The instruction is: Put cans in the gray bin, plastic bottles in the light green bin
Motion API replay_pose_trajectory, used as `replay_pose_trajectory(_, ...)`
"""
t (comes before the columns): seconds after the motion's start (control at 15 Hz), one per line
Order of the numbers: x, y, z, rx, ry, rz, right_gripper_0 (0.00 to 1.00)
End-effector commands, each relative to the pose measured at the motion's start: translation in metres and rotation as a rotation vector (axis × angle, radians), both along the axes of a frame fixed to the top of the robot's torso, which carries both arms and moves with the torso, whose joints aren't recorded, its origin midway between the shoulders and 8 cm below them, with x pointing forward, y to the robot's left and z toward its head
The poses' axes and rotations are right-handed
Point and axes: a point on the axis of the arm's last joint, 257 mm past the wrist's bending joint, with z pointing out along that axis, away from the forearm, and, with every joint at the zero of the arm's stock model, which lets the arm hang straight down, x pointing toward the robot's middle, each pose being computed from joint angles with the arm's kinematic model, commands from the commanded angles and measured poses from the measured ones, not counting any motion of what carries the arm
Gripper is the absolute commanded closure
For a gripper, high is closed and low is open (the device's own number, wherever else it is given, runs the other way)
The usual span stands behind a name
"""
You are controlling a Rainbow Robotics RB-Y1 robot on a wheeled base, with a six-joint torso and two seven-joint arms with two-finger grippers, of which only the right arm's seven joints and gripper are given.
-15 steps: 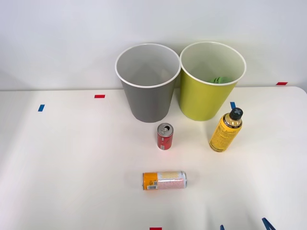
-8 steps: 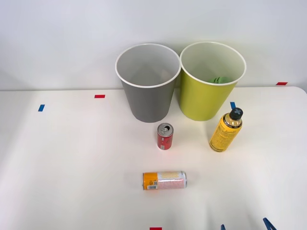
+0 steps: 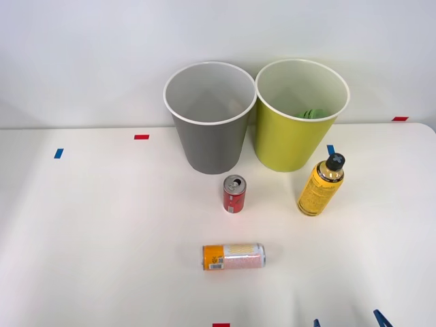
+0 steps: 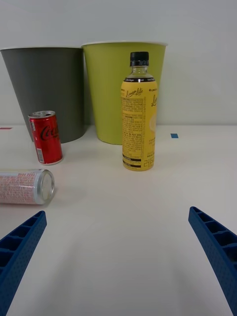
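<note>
Overhead, white table [image 3: 102,225] with red, blue tape marks, pale wall behind; right hand [image 4: 118,256] fingers apart, empty.

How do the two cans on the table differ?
The red can stands upright; the orange-and-pink can lies on its side. The red can is shorter, the orange-and-pink one slimmer and longer. The red can is nearer the gray bin. Both rest on the table, outside the bins.
</note>
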Motion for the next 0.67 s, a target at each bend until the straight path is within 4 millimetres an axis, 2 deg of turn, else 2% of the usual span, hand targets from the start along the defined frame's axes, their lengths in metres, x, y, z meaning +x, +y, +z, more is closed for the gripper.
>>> replay_pose_trajectory(0.07,0.0000,-0.0001,-0.0001,0.000,0.000,0.000,0.00)
replay_pose_trajectory(0.67,0.0000,-0.0001,-0.0001,0.000,0.000,0.000,0.00)
